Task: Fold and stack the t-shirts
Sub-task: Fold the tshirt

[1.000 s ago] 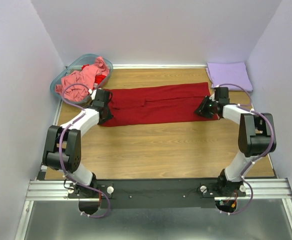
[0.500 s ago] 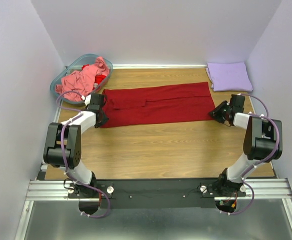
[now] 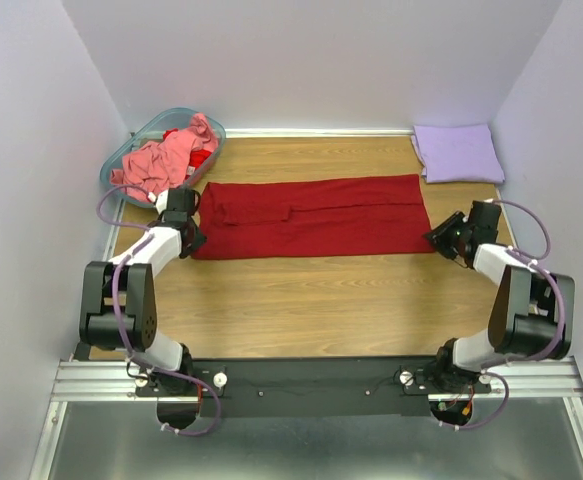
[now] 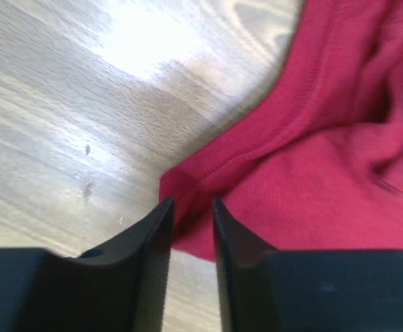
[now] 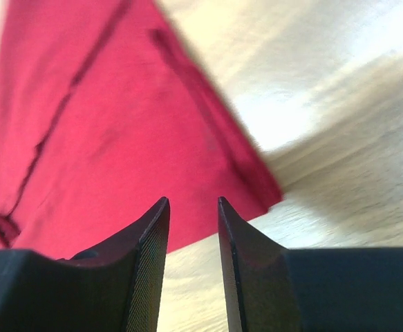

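At table centre the dark red t-shirt (image 3: 311, 215) lies half-folded lengthwise, left gripper (image 4: 191, 207) and right gripper (image 5: 193, 204) parted and empty at its ends, while the lavender t-shirt (image 3: 458, 152) sits folded at one o'clock and the salmon-pink t-shirt (image 3: 161, 155) lies crumpled at eleven.

The light-brown wood-grain tabletop (image 3: 321, 300) fills the middle of the frame. A dark red cloth t-shirt (image 3: 311, 215) lies flat on it, folded into a long band that runs left to right across the centre. In the upper right corner rests a lavender cloth t-shirt (image 3: 458, 152), folded into a neat square. In the upper left corner stands a translucent teal plastic basket (image 3: 108, 168), near the red band's left end and well apart from the lavender square.
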{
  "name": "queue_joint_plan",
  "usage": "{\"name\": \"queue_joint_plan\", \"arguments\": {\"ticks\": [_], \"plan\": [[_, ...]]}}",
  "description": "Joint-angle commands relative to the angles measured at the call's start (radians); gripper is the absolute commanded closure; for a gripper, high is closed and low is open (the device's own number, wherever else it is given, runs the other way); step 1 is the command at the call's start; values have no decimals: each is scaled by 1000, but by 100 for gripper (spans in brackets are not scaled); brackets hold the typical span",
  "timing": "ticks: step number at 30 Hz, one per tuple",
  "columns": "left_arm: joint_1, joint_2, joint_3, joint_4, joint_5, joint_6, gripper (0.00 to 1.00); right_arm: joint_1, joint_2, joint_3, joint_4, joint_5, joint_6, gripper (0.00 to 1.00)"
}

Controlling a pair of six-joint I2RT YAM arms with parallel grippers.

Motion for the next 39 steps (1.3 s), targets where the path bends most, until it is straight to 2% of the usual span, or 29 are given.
{"name": "queue_joint_plan", "arguments": {"ticks": [1,4,8,12,20,33,39], "plan": [[-29,-89,38,-28,-49,39,54,62,-84,49,-77,-30,-85,57],[-101,-132,82,-60,-89,31,50,145,-64,126,-116,-21,-163,57],[-221,-123,169,-94,-173,19,51,325,27,221,-151,-13,-235,57],[-312,5,278,-95,-168,22,53,450,101,311,-174,39,-304,57],[-358,314,430,-117,-141,51,54,506,276,451,-268,76,-361,56],[-356,531,531,-86,-114,131,54,544,345,306,-418,97,-332,56],[-356,587,622,-95,-82,237,53,693,256,203,-548,51,-272,56]]}}
